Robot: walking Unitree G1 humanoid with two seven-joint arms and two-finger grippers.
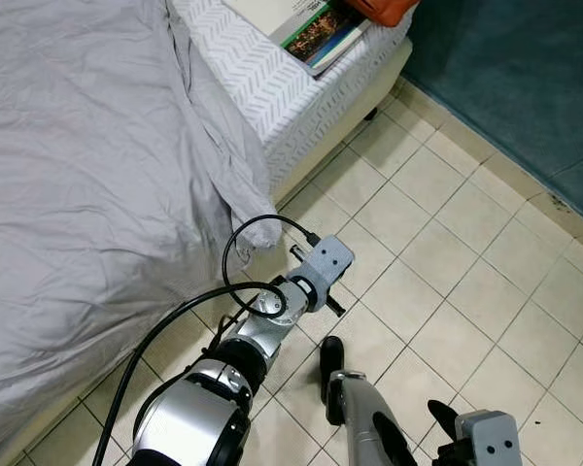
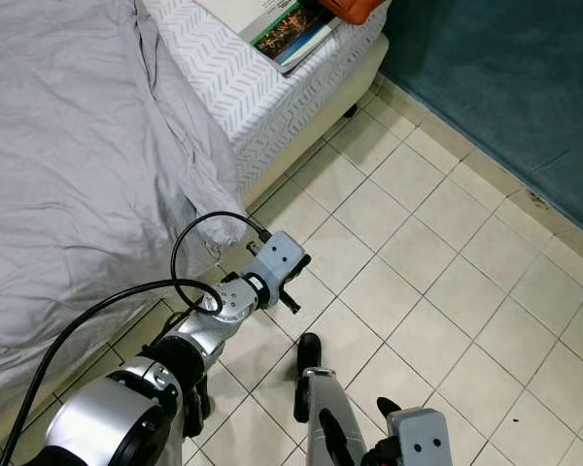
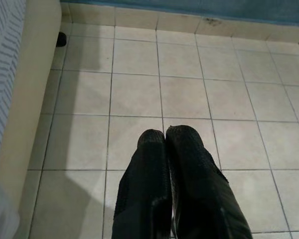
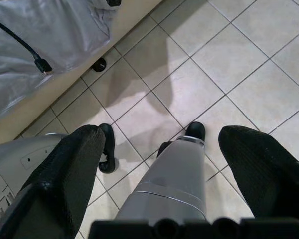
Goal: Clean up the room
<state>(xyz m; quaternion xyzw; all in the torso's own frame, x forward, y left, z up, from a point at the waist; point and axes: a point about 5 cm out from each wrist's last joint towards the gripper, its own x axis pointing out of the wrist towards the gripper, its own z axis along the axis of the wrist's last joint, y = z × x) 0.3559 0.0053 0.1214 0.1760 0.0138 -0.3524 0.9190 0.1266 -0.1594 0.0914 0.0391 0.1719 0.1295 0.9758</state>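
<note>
Nearest the camera, the left arm (image 1: 223,388) reaches forward over the tiled floor (image 1: 447,262) beside the bed (image 1: 78,194), a black cable (image 1: 175,320) looping off it. The left gripper (image 3: 164,137) has its two black fingers (image 3: 149,169) pressed together, holding nothing, their tips over bare tile just off the bed's cream base (image 3: 32,99). The right gripper (image 4: 162,144) hangs low, farther from the bed than the left one, its fingers (image 4: 70,164) spread wide and empty; between them shows the robot's own silver leg (image 4: 174,174), ending in a black foot (image 4: 195,131) on the tile.

A grey sheet (image 1: 107,146) hangs over the bed's side, its lowest corner close to the left wrist. At the far end of the bed, on the white patterned mattress (image 1: 262,78), lie a book (image 1: 321,31) with a mostly white cover and, just beside it, an orange thing (image 1: 384,10) cut off by the frame edge. Both are well apart from either gripper. Beyond the bed's far end the tile meets a dark blue-green wall (image 1: 515,78).
</note>
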